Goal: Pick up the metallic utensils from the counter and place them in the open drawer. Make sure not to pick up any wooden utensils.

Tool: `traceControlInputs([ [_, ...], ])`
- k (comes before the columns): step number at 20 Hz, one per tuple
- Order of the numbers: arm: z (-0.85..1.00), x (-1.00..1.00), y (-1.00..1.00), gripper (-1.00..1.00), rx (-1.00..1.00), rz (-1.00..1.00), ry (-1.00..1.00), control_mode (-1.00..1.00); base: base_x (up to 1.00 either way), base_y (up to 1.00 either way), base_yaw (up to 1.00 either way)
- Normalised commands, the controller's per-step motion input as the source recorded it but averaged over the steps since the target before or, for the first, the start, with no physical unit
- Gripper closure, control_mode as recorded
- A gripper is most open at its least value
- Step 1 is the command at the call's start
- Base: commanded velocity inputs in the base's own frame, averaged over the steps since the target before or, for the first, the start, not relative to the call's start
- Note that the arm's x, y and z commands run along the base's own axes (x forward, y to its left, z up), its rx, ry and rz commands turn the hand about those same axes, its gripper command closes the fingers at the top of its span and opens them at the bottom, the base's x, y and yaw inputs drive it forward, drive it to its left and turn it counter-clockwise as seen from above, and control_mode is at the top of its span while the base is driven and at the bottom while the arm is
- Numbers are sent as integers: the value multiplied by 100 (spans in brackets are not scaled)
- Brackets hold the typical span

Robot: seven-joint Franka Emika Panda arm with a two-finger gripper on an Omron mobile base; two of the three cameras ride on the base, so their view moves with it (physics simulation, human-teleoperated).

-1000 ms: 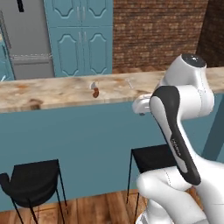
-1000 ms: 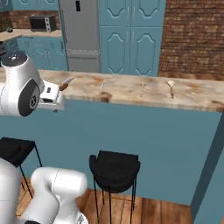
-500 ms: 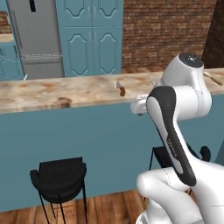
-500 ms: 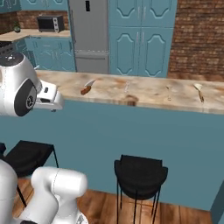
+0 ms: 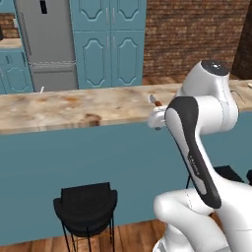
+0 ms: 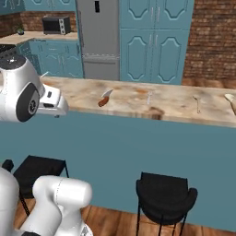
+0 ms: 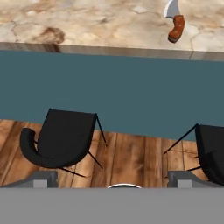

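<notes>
A curved silver blade with a reddish-brown handle (image 6: 105, 97) lies on the beige marbled counter (image 6: 175, 108); it also shows as the knife (image 7: 174, 22) at the upper right of the hand view and the knife (image 5: 154, 100) just behind my arm. Right of it lie a thin all-silver piece (image 6: 149, 97) and a slim silver spoon (image 6: 197, 103). My gripper (image 7: 112, 178) hangs out in front of the counter's teal face, above the floor. It is open, fingertips (image 7: 42, 178) wide apart, with nothing between them. The open drawer is out of view.
A wooden utensil (image 6: 230, 101) lies at the counter's right end. Black stools (image 7: 61, 138) stand on the wooden floor against the teal counter base (image 5: 74, 162), one more stool (image 6: 165, 197) to the right. A fridge (image 6: 97, 37) and teal cabinets stand behind.
The whole scene has slid to the right in both base views, so the base has driven left along the counter. The arm keeps its pose and the gripper stays open.
</notes>
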Motion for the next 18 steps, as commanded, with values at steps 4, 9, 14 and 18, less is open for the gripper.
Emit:
traceControlInputs([
  [4, 0, 0, 0, -100, 0, 0, 0, 100, 21, 20, 0],
  [9, 0, 0, 0, -100, 0, 0, 0, 100, 44, -6, 1],
  [14, 0, 0, 0, -100, 0, 0, 0, 100, 100, 21, 0],
  [18, 0, 0, 0, -100, 0, 0, 0, 100, 100, -24, 15],
])
